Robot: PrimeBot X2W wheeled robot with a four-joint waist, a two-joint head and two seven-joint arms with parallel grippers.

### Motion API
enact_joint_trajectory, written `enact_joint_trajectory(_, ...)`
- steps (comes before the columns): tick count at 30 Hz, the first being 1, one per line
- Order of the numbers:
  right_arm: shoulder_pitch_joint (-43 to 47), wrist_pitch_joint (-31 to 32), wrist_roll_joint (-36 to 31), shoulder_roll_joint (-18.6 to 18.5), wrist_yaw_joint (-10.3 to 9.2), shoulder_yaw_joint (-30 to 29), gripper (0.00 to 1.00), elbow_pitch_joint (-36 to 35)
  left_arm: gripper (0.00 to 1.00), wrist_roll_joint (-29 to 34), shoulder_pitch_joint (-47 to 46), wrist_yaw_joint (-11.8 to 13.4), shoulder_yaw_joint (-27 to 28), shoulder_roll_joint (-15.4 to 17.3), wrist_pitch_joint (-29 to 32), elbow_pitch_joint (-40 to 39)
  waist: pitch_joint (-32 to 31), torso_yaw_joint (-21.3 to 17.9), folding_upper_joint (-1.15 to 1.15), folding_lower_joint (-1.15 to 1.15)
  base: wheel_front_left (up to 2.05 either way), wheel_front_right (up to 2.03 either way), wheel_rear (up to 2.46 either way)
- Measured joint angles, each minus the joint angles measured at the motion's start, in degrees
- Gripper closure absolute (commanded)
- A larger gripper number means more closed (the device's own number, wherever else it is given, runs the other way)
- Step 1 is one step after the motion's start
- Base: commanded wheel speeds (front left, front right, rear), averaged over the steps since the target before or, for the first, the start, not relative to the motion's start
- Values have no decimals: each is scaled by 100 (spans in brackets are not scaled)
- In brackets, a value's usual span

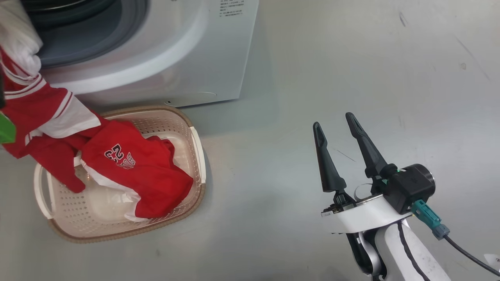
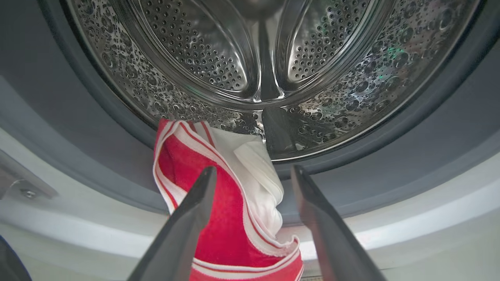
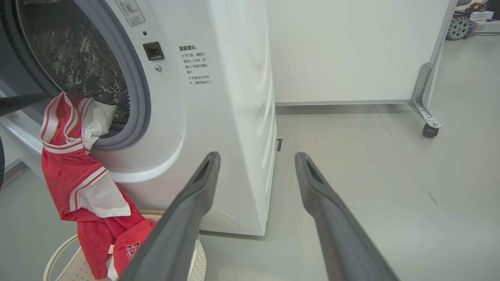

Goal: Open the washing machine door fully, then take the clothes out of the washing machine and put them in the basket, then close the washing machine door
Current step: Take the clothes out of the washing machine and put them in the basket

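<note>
From the head view, the red-and-white clothes (image 1: 133,171) trail out of the washing machine (image 1: 164,50) mouth, and their lower part, showing the number 23, lies in the basket (image 1: 198,156) on the floor (image 1: 312,58) just before the machine. The right claw (image 1: 332,120) hangs well to the side over bare floor, jaws wide and holding nothing. The left wrist view adds the steel drum (image 2: 195,50) and the jersey's upper end draped over the grey seal (image 2: 390,171), with the left claw (image 2: 254,168) spread wide around the cloth, not pinching it. The right wrist view alone shows the machine's side and a white wheeled panel (image 3: 351,50) behind.
</note>
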Motion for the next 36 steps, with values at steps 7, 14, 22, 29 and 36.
enact_joint_trajectory(7, -178, 0, 63, -2, -82, 105, 0, -46, 0, 163, -514, 63, -107, 304, 474, 503, 307, -297, 0, 0, 0, 0, 0)
enact_joint_trajectory(14, -310, 0, 123, 0, -176, 168, 0, -73, 0, 498, -889, 243, -211, 516, 728, 1062, 569, -488, 0, 0, 0, 0, 0)
enact_joint_trajectory(22, -346, 0, 164, -1, -232, 225, 0, -73, 0, 561, -1279, 350, -241, 549, 797, 1432, 709, -546, 0, 0, 0, 0, 0)
enact_joint_trajectory(29, -441, 0, 164, -1, -275, 290, 0, -73, 0, 620, -1560, 348, -402, 549, 983, 1783, 769, -546, 0, 0, 0, 0, 0)
enact_joint_trajectory(36, -480, 0, 165, -1, -285, 308, 0, -71, 100, 658, -1793, 308, -436, 547, 1079, 2043, 792, -553, 0, 0, 0, 0, 0)
